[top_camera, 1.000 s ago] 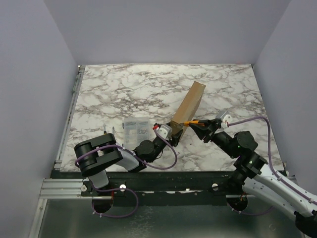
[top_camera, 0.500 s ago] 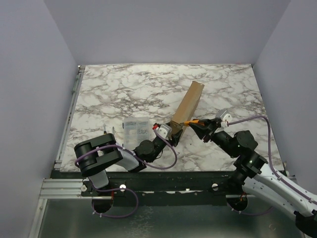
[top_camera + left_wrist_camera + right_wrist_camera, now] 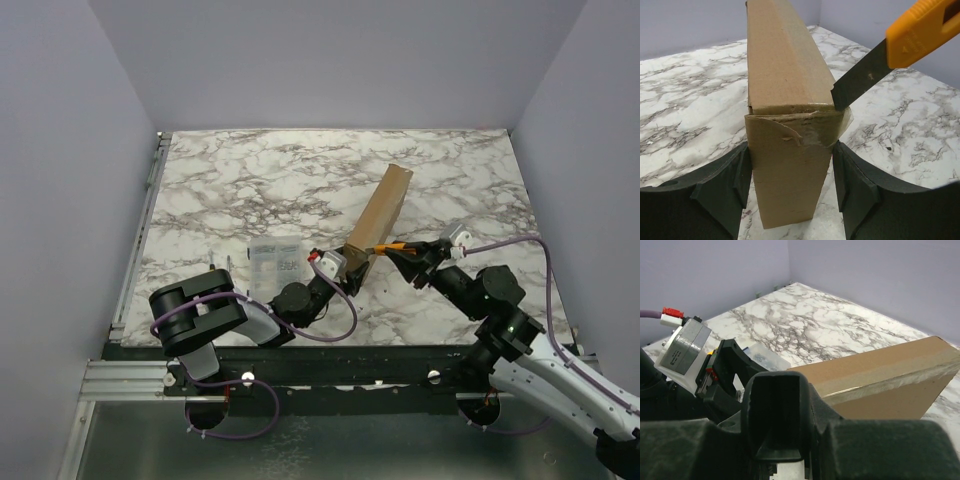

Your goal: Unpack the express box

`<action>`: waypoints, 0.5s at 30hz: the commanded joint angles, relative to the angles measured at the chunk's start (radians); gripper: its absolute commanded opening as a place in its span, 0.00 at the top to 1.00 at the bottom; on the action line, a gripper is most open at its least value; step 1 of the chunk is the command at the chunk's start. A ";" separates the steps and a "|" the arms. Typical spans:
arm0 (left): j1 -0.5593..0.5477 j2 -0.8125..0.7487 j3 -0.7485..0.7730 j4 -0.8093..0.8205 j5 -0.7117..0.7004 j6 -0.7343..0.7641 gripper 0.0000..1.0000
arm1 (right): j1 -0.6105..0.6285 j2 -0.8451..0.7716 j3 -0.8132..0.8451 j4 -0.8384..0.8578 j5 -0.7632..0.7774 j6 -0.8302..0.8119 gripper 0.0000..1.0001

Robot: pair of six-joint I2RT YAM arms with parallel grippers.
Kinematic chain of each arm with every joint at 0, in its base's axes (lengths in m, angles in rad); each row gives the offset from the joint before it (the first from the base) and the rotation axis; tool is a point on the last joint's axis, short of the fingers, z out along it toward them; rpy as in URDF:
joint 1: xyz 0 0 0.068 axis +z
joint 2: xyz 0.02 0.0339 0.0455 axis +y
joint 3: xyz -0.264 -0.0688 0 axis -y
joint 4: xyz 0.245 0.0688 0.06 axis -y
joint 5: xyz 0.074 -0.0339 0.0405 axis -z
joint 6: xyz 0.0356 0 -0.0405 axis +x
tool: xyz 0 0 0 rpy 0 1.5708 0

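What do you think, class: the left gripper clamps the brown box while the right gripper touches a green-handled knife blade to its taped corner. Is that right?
No: the knife handle is orange, not green, as the left wrist view shows. The left gripper does clamp the express box while the right gripper touches the blade to its taped corner.

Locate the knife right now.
Left wrist view: the knife sits upper right, its blade meeting the taped corner of the box the left gripper holds.
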 commanded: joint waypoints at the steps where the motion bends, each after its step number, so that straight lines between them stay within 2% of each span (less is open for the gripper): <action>1: 0.007 -0.007 -0.027 -0.050 -0.040 -0.009 0.82 | -0.009 -0.037 0.017 -0.053 0.106 -0.057 1.00; 6: 0.008 -0.008 -0.028 -0.053 -0.040 -0.008 0.82 | -0.009 0.040 -0.095 0.045 0.100 -0.005 0.99; 12: 0.008 -0.014 -0.025 -0.063 -0.042 0.000 0.82 | -0.009 0.014 0.004 -0.035 0.084 -0.052 0.99; 15: 0.008 -0.011 -0.025 -0.063 -0.044 0.000 0.82 | -0.010 -0.014 0.000 -0.029 0.096 -0.051 0.99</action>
